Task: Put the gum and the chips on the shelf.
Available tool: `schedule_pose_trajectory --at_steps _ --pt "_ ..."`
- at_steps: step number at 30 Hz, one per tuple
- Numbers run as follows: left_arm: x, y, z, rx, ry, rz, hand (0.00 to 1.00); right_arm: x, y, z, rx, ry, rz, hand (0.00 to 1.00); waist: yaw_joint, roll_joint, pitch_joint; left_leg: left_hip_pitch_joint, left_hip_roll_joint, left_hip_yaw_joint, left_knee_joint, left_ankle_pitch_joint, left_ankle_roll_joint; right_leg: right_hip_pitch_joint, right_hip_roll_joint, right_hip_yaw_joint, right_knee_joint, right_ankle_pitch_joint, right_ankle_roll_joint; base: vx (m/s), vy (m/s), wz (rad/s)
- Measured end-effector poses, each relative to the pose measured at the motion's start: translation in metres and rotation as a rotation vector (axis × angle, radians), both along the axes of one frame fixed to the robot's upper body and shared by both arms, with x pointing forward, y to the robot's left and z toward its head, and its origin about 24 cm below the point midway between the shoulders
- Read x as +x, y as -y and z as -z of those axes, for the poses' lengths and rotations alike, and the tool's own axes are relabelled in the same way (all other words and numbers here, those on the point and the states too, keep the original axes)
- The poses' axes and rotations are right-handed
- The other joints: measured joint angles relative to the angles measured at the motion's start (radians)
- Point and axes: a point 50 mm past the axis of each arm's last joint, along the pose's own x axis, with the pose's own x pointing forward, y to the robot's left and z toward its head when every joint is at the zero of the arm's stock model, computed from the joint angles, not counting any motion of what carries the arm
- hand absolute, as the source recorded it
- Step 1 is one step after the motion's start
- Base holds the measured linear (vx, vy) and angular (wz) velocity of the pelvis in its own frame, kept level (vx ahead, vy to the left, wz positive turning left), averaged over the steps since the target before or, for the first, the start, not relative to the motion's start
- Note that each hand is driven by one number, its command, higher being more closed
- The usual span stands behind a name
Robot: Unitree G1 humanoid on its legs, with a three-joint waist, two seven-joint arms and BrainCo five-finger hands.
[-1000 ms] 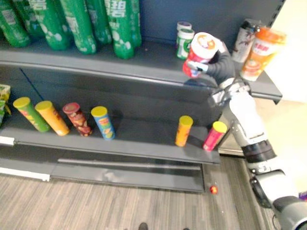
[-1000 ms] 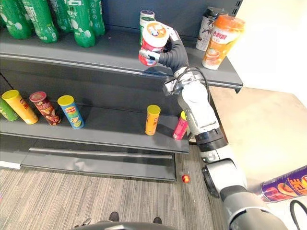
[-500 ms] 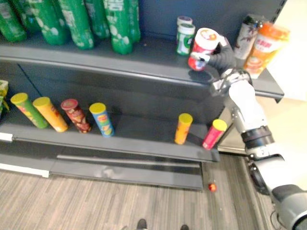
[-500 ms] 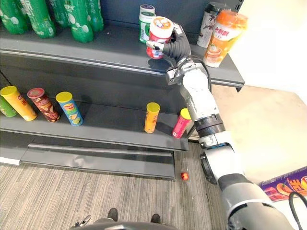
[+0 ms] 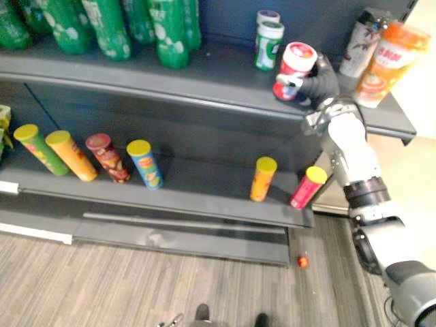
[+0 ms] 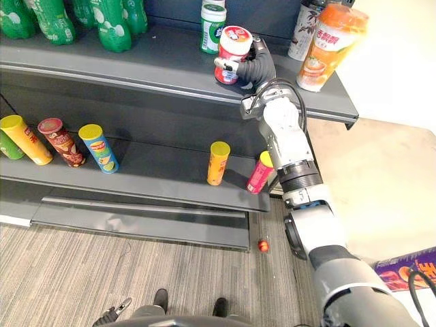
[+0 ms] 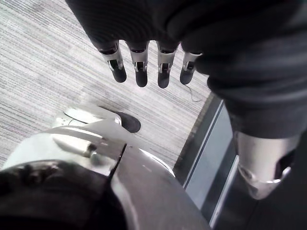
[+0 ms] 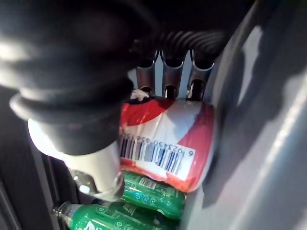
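Note:
My right hand [image 5: 320, 84] is shut on a red and white gum tub [image 5: 296, 67] with a round lid. It holds the tub upright at the front of the upper shelf [image 5: 204, 87], just right of two green gum tubs [image 5: 268, 43]. In the right wrist view my fingers [image 8: 168, 72] curl round the gum tub [image 8: 165, 143]; I cannot tell whether its base rests on the shelf. A purple chips tube [image 6: 409, 267] lies at the lower right. My left hand [image 7: 140, 72] hangs open over the carpet.
Several chips cans stand tilted on the lower shelf [image 5: 204, 201], among them an orange one [image 5: 262, 178] and a pink one [image 5: 306, 187] under my arm. Green bottles [image 5: 170, 30] fill the upper left. An orange cup [image 5: 386, 65] and a dark can [image 5: 362, 42] stand right of the tub.
My right hand has carried the gum tub from in front of the upper shelf back and down onto it, beside the green tubs. The camera has shifted a little.

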Motion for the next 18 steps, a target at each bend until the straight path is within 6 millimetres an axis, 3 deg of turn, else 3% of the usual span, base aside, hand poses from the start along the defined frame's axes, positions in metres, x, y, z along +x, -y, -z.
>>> schedule_pose_trajectory --at_steps 18 --pt "0.0006 -0.0002 -0.0001 0.001 0.001 0.000 0.00 -0.0004 -0.0024 -0.0025 -0.005 0.008 -0.008 1.00 0.002 -0.001 0.007 -0.003 0.004 0.000 0.000 -0.001 -0.002 0.000 0.004 -0.001 -0.005 0.000 0.000 0.00 0.000 0.00"
